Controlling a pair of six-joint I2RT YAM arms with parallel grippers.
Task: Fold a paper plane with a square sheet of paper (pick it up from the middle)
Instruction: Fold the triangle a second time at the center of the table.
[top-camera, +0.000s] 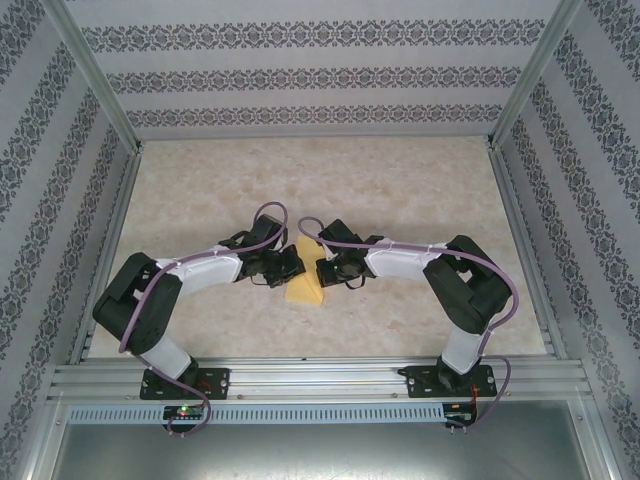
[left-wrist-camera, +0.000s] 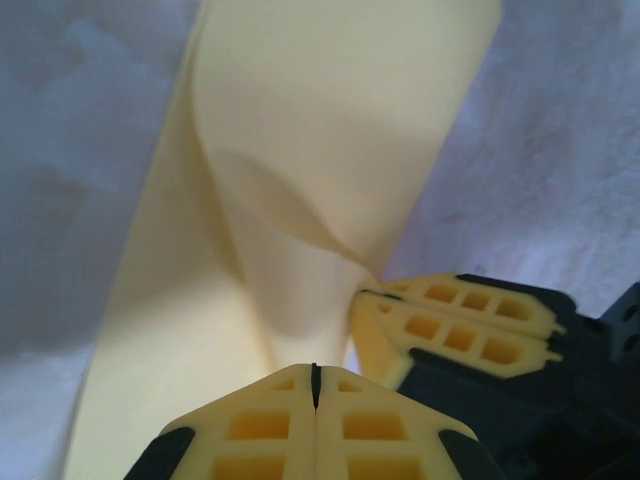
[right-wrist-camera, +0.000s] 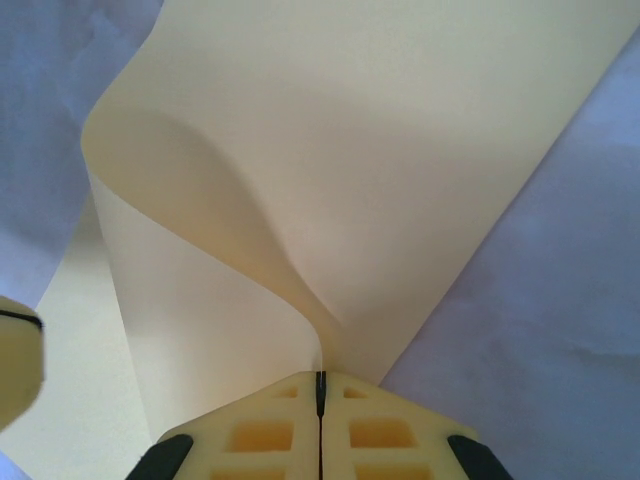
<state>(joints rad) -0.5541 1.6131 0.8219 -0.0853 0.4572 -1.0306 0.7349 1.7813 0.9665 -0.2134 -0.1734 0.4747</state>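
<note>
My left gripper is just over the square sheet of paper, jaws pressed together on nothing. My right gripper pinches the same sheet just beside it. The yellow sheet bows in a soft fold between the 2 arms, mid-bench.

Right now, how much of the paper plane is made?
Barely started. Done: the right hand is shut on the yellow paper sheet, the left hand shut but empty. Going on: the sheet curls over softly between them. Left: no sharp crease or pointed nose shows yet, so all the folds remain.
</note>
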